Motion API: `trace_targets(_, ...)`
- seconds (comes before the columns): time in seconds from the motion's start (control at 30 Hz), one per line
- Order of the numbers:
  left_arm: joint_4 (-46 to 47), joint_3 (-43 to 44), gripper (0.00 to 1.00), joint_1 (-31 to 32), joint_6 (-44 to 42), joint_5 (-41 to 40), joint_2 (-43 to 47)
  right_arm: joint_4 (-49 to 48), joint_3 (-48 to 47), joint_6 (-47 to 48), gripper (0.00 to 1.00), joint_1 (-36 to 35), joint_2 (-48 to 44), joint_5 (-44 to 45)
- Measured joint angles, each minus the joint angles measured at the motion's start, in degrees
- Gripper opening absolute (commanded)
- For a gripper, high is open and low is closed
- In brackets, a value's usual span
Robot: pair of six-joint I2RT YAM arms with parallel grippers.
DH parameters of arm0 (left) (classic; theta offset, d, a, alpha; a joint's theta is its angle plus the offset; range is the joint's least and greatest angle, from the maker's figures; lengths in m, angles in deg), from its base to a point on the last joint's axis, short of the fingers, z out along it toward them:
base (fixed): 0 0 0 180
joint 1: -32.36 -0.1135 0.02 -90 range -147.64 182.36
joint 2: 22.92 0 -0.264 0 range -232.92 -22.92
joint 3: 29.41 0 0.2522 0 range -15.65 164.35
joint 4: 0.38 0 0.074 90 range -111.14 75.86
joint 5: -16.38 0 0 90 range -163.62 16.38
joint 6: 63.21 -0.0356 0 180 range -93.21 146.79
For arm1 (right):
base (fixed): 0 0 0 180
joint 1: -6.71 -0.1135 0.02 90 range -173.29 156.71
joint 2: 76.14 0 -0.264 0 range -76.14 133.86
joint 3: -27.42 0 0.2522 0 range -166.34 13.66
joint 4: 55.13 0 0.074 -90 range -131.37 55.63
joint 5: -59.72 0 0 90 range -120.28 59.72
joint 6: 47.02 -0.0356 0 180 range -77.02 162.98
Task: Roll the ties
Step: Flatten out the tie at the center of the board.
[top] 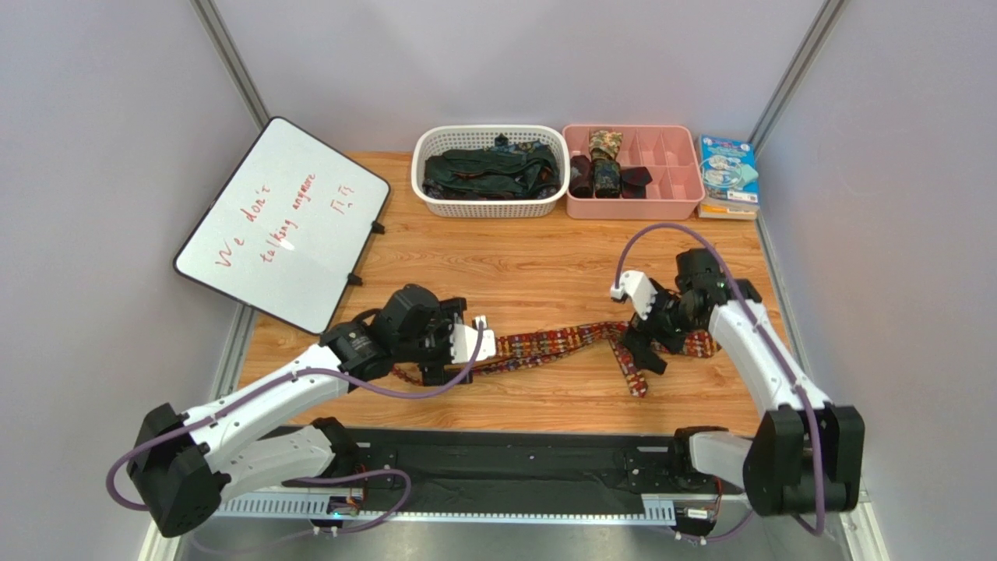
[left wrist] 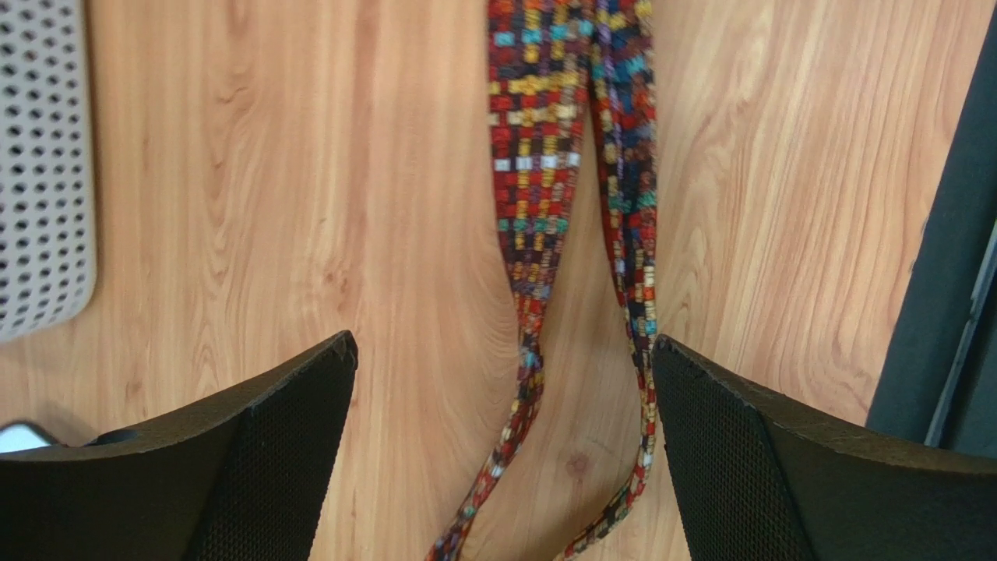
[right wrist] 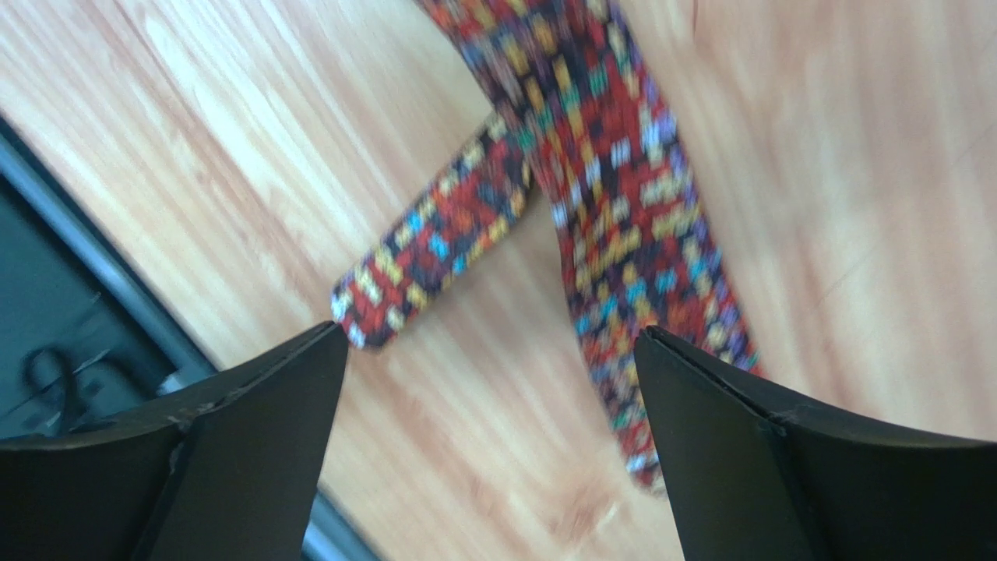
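Observation:
The patterned red-orange-yellow tie (top: 550,344) lies folded across the middle of the wooden table. My left gripper (top: 478,343) is open and empty over the tie's left part. In the left wrist view two strands of the tie (left wrist: 538,175) run between the open fingers of the gripper (left wrist: 503,362); the right strand lies close to the right finger (left wrist: 749,456). My right gripper (top: 641,346) is open and empty over the tie's right part. In the right wrist view the tie's wide end (right wrist: 609,199) and narrow end (right wrist: 433,246) lie beyond the open gripper (right wrist: 492,351).
A white basket (top: 489,208) at the back holds dark green ties (top: 486,173); it also shows in the left wrist view (left wrist: 41,175). A pink divided tray (top: 673,175) beside it holds a rolled camouflage tie (top: 604,146). A whiteboard (top: 281,222) leans at the left. A black mat (top: 492,468) runs along the near edge.

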Motion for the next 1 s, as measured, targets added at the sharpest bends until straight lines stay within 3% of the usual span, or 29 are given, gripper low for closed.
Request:
trace_targets(0.2,3.0,-6.2,0.99,2.5,-10.4,-0.6,-0.3,-14.8,10.1,0.6,1.0,-9.9,-6.3,0.6)
trace_targets(0.53,5.6,-7.8,1.0,8.2,-17.3,-4.0,-6.8,-29.9,14.4,2.1,0.87,-17.3,2.5,6.1)
trace_targets(0.63,8.2,-8.3,0.99,8.9,-17.9,-5.8,-9.4,-32.3,13.5,2.5,0.66,-17.6,5.1,6.5)
trace_targets(0.67,8.9,-8.4,0.99,9.1,-18.2,-6.4,-10.5,-32.9,13.0,2.8,0.52,-17.8,6.1,6.7)
trace_targets(0.73,10.6,-8.4,0.96,9.3,-18.4,-7.6,-12.7,-33.4,12.0,3.5,0.35,-17.8,7.8,6.9)
trace_targets(0.77,11.1,-8.4,0.93,9.3,-18.4,-8.2,-13.7,-33.2,11.2,3.5,0.16,-17.9,8.9,7.1)
trace_targets(0.87,12.8,-7.9,0.78,9.3,-18.3,-9.7,-16.5,-30.7,7.9,3.8,0.0,-17.9,12.3,7.1)
trace_targets(0.9,13.3,-7.6,0.62,9.3,-18.1,-10.0,-17.2,-29.4,6.6,3.9,0.0,-17.9,13.3,6.9)
trace_targets(0.97,13.5,-6.7,0.42,9.3,-17.4,-10.5,-19.1,-25.4,3.5,4.1,0.0,-17.9,15.5,6.3)
trace_targets(1.0,13.4,-6.0,0.23,9.2,-16.8,-10.7,-20.0,-23.5,2.1,4.4,0.0,-17.9,16.3,5.9)
